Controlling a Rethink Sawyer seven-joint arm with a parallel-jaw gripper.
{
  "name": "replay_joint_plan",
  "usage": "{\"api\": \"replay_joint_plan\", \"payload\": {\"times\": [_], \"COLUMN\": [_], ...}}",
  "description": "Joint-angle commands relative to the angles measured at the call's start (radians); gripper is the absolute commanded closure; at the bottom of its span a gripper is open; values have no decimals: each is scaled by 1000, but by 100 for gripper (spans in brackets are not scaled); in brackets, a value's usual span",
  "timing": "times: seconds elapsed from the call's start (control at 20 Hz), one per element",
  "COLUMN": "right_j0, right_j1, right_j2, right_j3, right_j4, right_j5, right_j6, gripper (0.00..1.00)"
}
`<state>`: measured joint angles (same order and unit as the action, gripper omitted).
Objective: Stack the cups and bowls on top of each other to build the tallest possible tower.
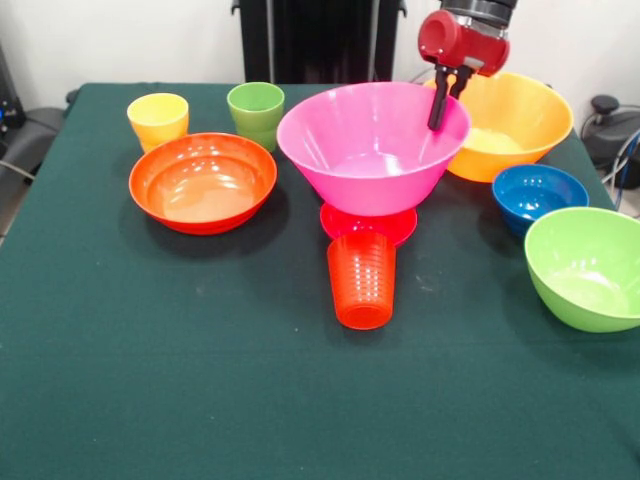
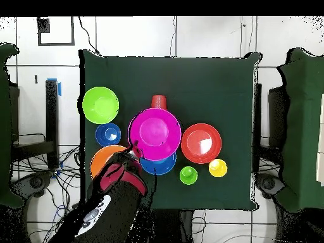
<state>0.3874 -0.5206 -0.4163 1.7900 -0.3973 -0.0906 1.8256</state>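
- Gripper (image 1: 438, 112) sits at the large pink bowl's (image 1: 372, 145) rim, its thin black fingers close together — whether they pinch the wall, I cannot tell.
- That pink bowl tops the tower, riding on a small pinkish-red bowl (image 1: 368, 224); the ribbed orange-red cup (image 1: 362, 279) stands just in front.
- Yellow-orange bowl (image 1: 512, 125) just behind the gripper.
- Blue bowl (image 2: 158, 164) — peeking from under the pink one in the overhead view.

A dark green cloth (image 1: 200, 400) covers the bench. Behind it stands a white wall (image 1: 120, 40); the pale tiled floor (image 2: 209, 38) carries loose cables (image 2: 38, 171).
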Motion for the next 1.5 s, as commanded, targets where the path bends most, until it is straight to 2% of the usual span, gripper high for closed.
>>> {"api": "replay_joint_plan", "payload": {"times": [0.05, 0.35, 1.05, 1.5], "right_j0": [-19, -27, -67, -52], "right_j1": [39, 43, 30, 49], "right_j2": [61, 67, 107, 95], "right_j3": [-24, -23, -22, -18], "right_j4": [39, 42, 23, 40], "right_j5": [-93, -103, -51, -92], "right_j6": [156, 153, 130, 147], "gripper": [100, 100, 100, 100]}}
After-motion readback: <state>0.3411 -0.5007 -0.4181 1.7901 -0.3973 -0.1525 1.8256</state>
